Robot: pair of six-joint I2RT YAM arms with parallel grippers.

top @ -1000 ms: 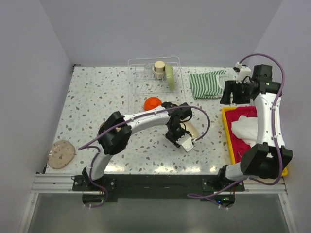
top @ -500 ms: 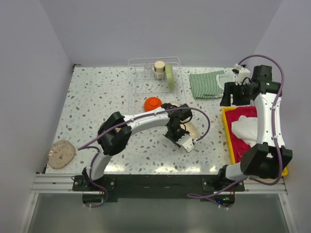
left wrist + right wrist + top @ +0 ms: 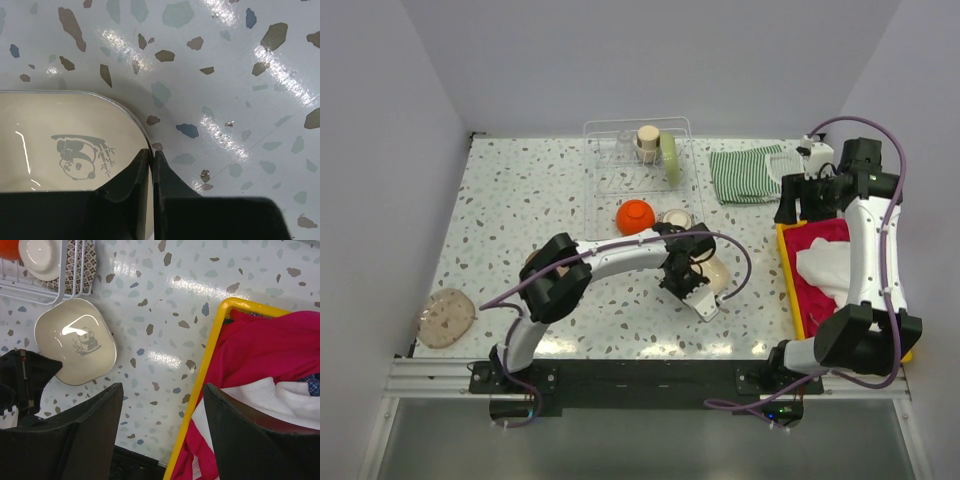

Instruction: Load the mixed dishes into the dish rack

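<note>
Speckled table (image 3: 520, 200), shiny and spotty, plain pale walls (image 3: 620, 60) round it. We pinch thin rim of cream plate (image 3: 60, 140) with left gripper (image 3: 151, 152), jaws nearly shut on it. We think edge hold helps stand plate up for slots. Plate lies flat, just near of dish rack (image 3: 595, 160). Right gripper (image 3: 162, 390) wide open, empty, hangs over yellow tray (image 3: 210, 355), out of way.

Left tool (image 3: 151, 156) pinched — right (image 3: 161, 390), seemingly wide

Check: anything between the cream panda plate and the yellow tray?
No, just bare speckled tabletop between cream plate and yellow tray, clear in the right wrist view.
</note>
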